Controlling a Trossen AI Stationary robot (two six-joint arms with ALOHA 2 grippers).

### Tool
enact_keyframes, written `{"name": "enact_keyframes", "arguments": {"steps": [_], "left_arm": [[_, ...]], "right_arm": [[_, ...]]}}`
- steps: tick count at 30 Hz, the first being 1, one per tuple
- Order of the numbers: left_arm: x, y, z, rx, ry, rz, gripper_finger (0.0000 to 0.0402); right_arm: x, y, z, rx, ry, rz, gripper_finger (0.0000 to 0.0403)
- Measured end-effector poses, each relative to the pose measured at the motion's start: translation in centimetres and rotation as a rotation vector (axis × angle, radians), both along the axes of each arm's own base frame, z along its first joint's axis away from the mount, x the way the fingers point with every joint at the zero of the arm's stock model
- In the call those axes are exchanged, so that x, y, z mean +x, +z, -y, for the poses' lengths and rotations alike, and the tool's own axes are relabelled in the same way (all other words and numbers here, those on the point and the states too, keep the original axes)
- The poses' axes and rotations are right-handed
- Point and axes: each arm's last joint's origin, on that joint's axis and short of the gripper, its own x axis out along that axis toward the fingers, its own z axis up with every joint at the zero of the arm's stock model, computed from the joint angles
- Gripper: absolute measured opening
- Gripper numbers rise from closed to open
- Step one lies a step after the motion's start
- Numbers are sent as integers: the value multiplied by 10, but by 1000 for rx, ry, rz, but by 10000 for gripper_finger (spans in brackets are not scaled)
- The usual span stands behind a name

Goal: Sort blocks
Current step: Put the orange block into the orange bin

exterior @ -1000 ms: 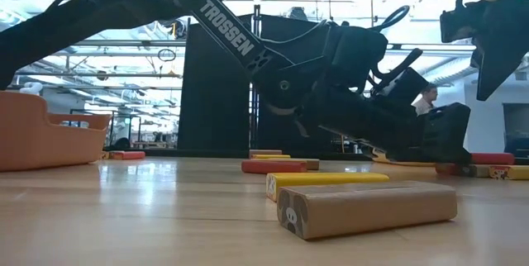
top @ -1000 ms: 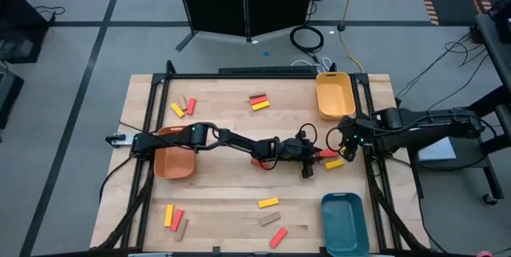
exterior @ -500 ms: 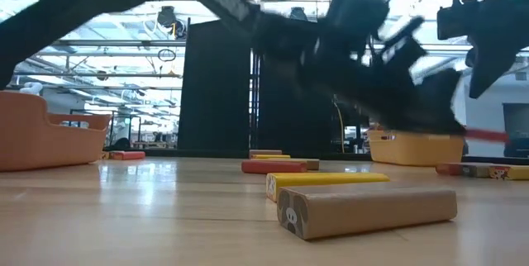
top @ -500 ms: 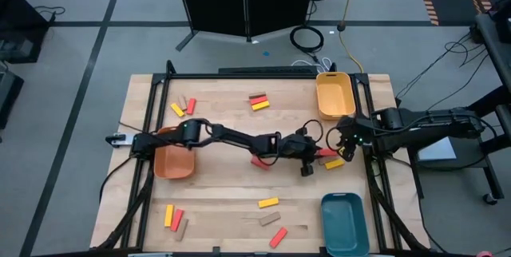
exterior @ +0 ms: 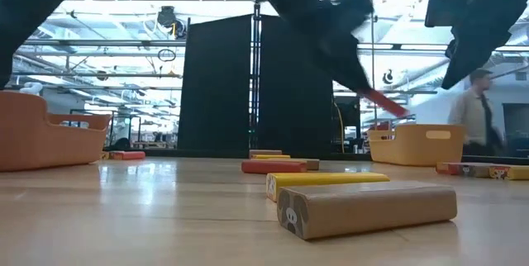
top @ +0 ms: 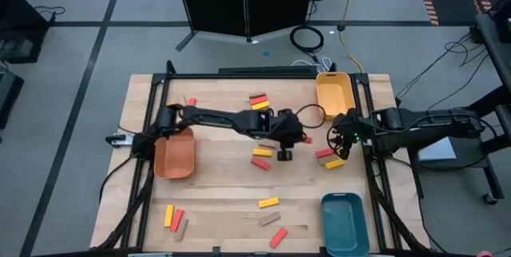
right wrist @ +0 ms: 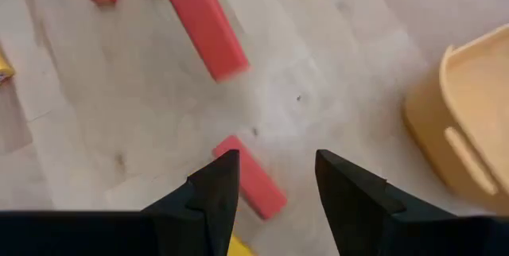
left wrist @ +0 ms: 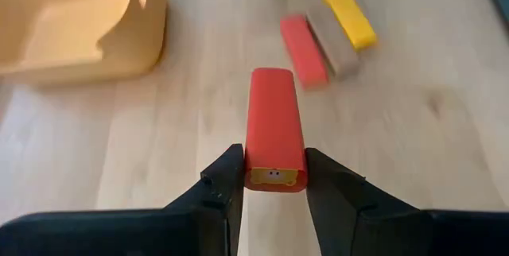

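Note:
My left gripper point(left wrist: 274, 183) is shut on a red block point(left wrist: 274, 125) and holds it over the middle of the table point(top: 305, 139). In the low view the red block point(exterior: 384, 103) slants downward in the air. My right gripper point(right wrist: 270, 180) hovers open near the right edge point(top: 339, 137), above a red block point(right wrist: 250, 176) lying flat on the table. Beside it lie a tan block point(top: 329, 158) and a yellow block point(top: 335, 163). My left gripper pinches the red block's two long sides at its near end point(left wrist: 274, 175) between its two fingers. The fingers lie along the block, which sticks out ahead of them. It is lifted clear of the table and tilts down toward the right.
An orange tray point(top: 174, 155) stands at the left, a yellow tray point(top: 335, 93) at the far right and a teal tray point(top: 345, 223) at the near right. Loose blocks lie at the far middle point(top: 258, 100), centre point(top: 261, 158), near left point(top: 173, 217) and near middle point(top: 269, 203).
My left gripper has risen from the table with the red block and has drawn back toward the far edge and the left. The block, which lay on the table, now hangs clear of it and slants down.

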Motion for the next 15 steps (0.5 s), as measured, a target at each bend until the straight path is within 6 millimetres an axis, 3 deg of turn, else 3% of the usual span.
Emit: {"name": "enact_keyframes", "arguments": {"steps": [6, 11, 15], "left_arm": [[-60, 56, -12, 96, 150, -210, 105], [-112, 101, -15, 30, 297, -288, 105], [-153, 116, -13, -16, 431, -347, 105]], "right_arm": [[5, 3, 0, -38, 38, 50, 160], [20, 13, 0, -68, 82, 213, 160], [36, 23, -2, -119, 186, 356, 160]]}}
